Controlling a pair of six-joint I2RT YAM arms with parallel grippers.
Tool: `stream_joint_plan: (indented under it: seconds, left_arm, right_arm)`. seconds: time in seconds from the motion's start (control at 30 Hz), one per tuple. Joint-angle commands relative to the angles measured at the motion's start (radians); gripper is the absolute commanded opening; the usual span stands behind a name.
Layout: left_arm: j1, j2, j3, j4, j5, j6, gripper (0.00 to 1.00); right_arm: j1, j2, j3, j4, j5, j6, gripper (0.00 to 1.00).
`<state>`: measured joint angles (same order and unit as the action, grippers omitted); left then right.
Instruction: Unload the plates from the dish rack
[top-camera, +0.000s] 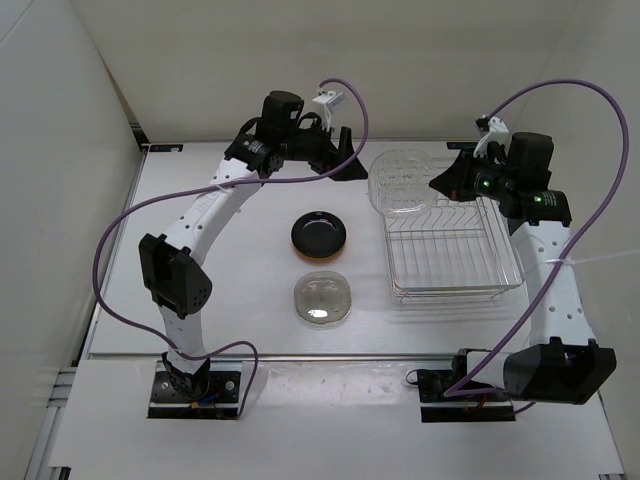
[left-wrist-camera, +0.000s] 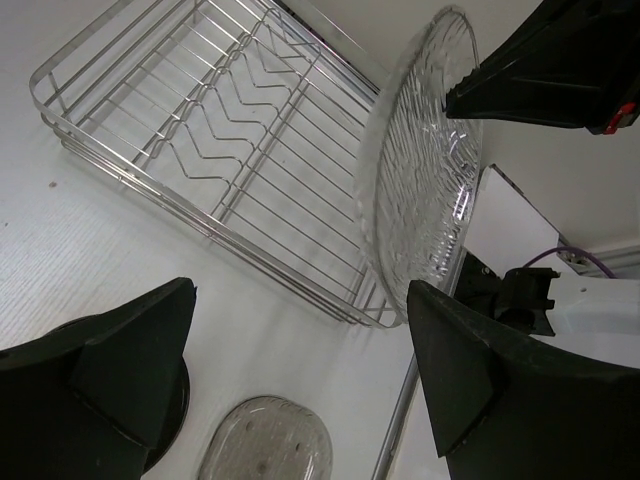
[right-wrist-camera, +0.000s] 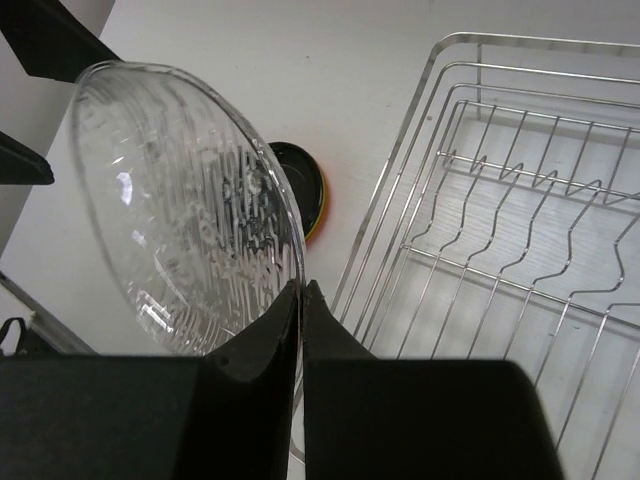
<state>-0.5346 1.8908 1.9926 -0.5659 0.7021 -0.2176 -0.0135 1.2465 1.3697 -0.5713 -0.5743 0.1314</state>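
My right gripper is shut on the rim of a large clear ribbed plate. It holds the plate tilted on edge above the far left corner of the silver wire dish rack. No other plate shows in the rack. My left gripper is open and empty, just left of the held plate. A black plate lies on an orange plate on the table left of the rack. A smaller clear plate lies nearer me.
The rack stands on the right half of the white table. A wall rises at the left and behind. Purple cables arc above both arms. A metal rail runs along the table's near edge.
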Motion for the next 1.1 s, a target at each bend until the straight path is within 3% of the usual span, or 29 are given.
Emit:
stream_joint_plan:
  seconds: [0.0,0.4,0.53,0.73,0.9,0.93,1.03,1.07]
  left_arm:
    - [-0.01,-0.035,0.009,-0.003,-0.003,0.018,0.97]
    - [-0.039,0.008,0.061,-0.003,0.039,0.009,0.98]
    - [-0.05,0.017,0.106,-0.023,0.039,0.009,0.94]
    - [-0.05,0.036,0.126,-0.032,0.03,0.02,0.73]
    - [-0.05,0.056,0.16,-0.032,-0.015,0.02,0.46]
    - [-0.05,0.065,0.175,-0.032,-0.042,0.011,0.35]
    - [-0.05,0.086,0.199,-0.032,-0.09,-0.012,0.21]
    - [-0.05,0.096,0.215,-0.043,-0.101,-0.012,0.21]
  right_arm:
    - [0.0,-0.012,0.046,0.048,0.028,-0.016,0.0]
    - [0.018,0.057,0.123,0.024,-0.085,-0.026,0.0]
    - [0.018,0.09,0.134,0.024,-0.085,-0.026,0.0]
    - [0.047,0.099,0.134,0.024,-0.076,-0.035,0.0]
    - [0.056,0.099,0.114,0.024,-0.076,-0.035,0.0]
    - [0.056,0.099,0.114,0.024,-0.076,-0.035,0.0]
    - [0.066,0.099,0.114,0.033,-0.076,-0.035,0.0]
    - [0.066,0.099,0.114,0.033,-0.076,-0.035,0.0]
